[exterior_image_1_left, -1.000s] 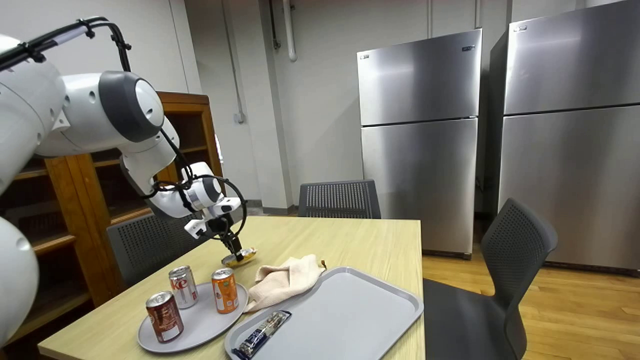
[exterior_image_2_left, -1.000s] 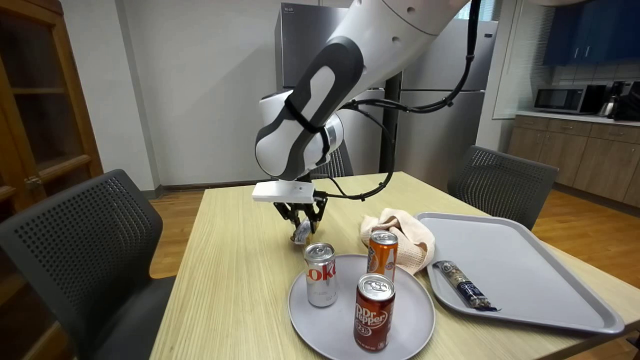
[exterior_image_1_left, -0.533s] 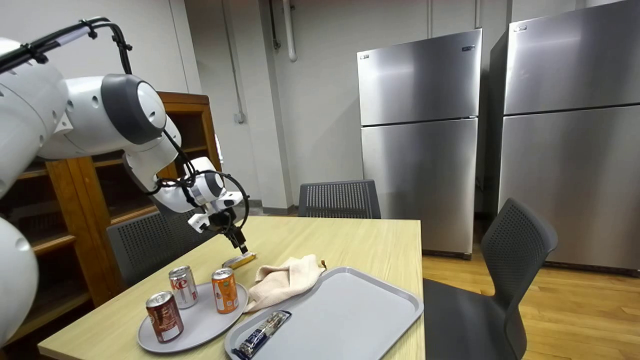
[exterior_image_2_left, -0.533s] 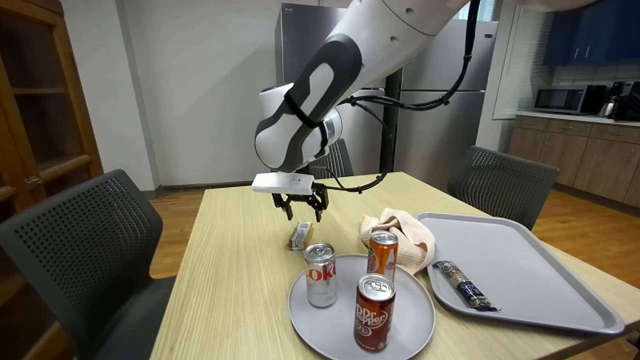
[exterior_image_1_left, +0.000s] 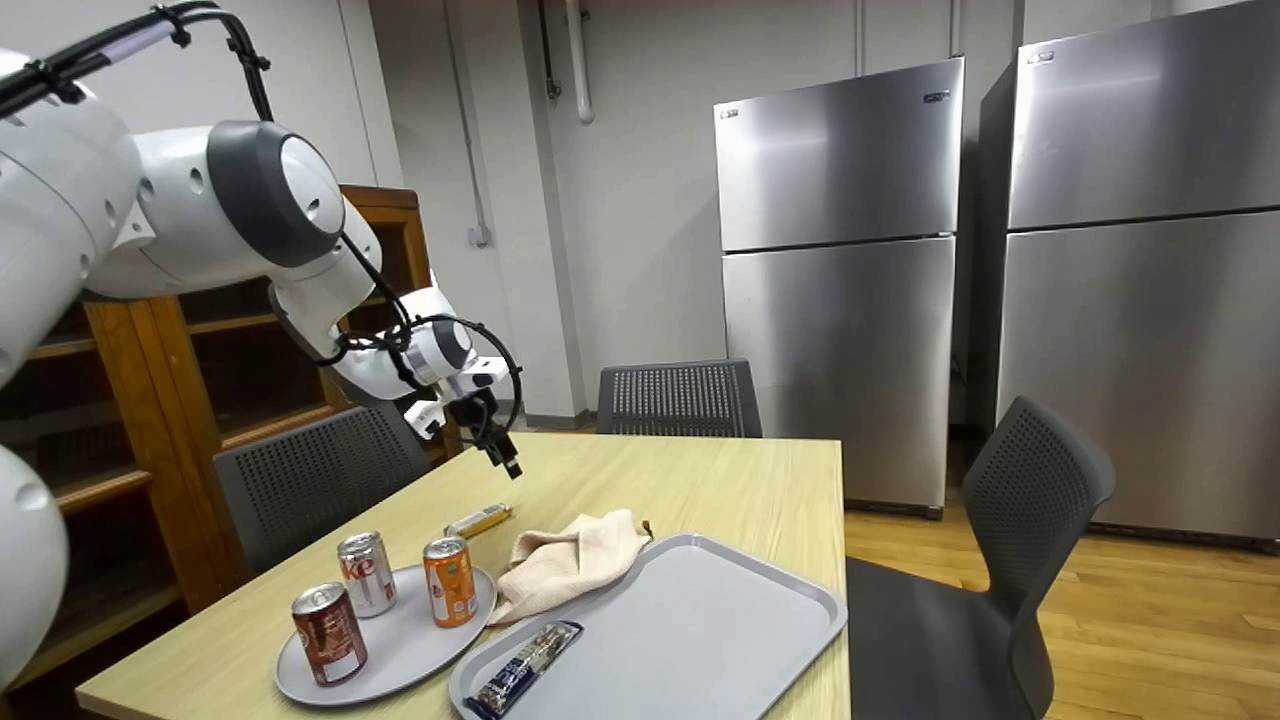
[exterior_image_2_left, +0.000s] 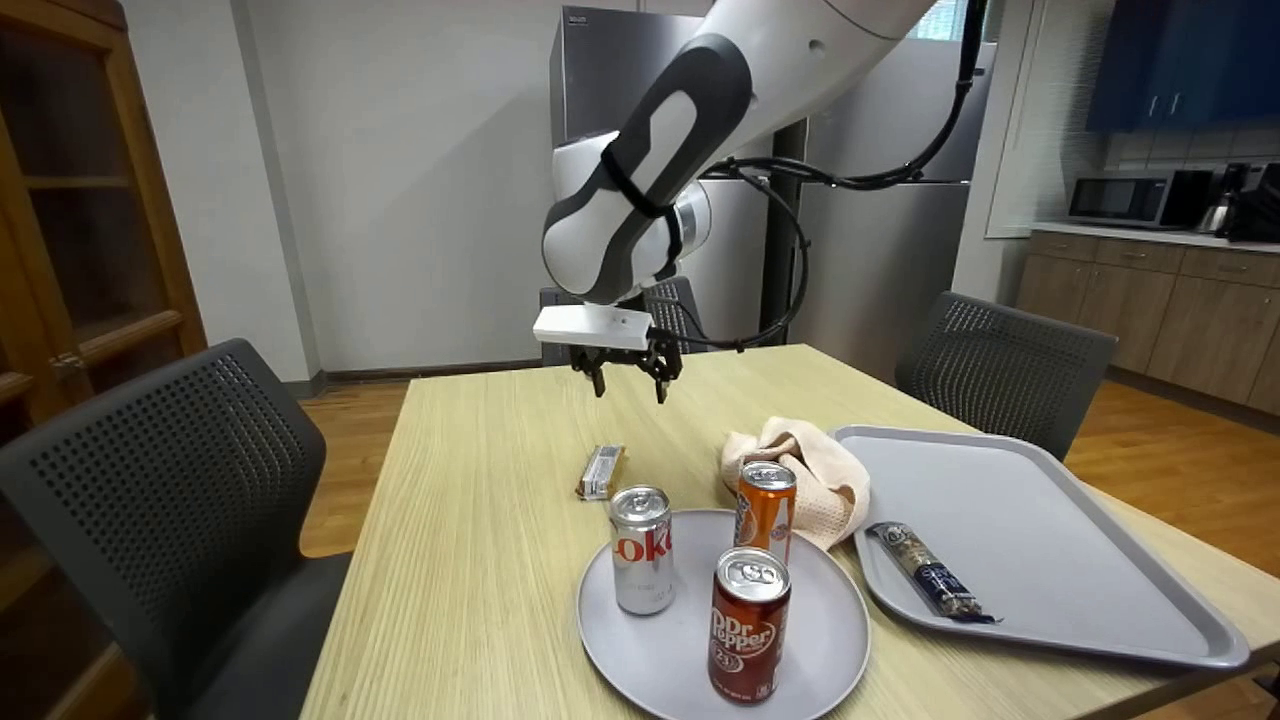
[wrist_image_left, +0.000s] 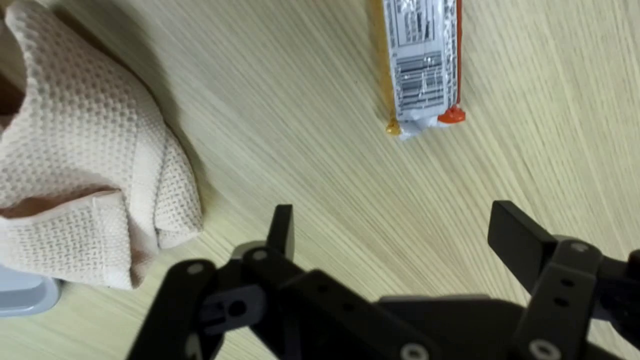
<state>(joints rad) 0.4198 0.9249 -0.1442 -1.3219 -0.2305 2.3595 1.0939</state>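
End effector (wrist_image_left: 393, 216) has risen off the yellow-sided bar (wrist_image_left: 419, 65).

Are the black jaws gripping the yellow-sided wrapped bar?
No: the wrist view shows open jaws, the wrapped bar lying beyond them on the pale wood-grain table.

Clock centred on plate (exterior_image_2_left: 825, 610), in an exterior view:
bar (exterior_image_2_left: 602, 472) 11 o'clock on table (exterior_image_2_left: 480, 570), cloth (exterior_image_2_left: 825, 475) 1, tray (exterior_image_2_left: 1030, 540) 2–3; cans (exterior_image_2_left: 643, 565) on plate.

- Wrapped snack bar (wrist_image_left: 419, 67): white, black-barcoded, edged yellow and red
- Tool (wrist_image_left: 392, 219): black
- Cloth (wrist_image_left: 95, 130): pale pink, waffle-patterned
- Tabletop (wrist_image_left: 300, 165): pale, wood-grained
- Dr Pepper can (exterior_image_2_left: 745, 630): dark red
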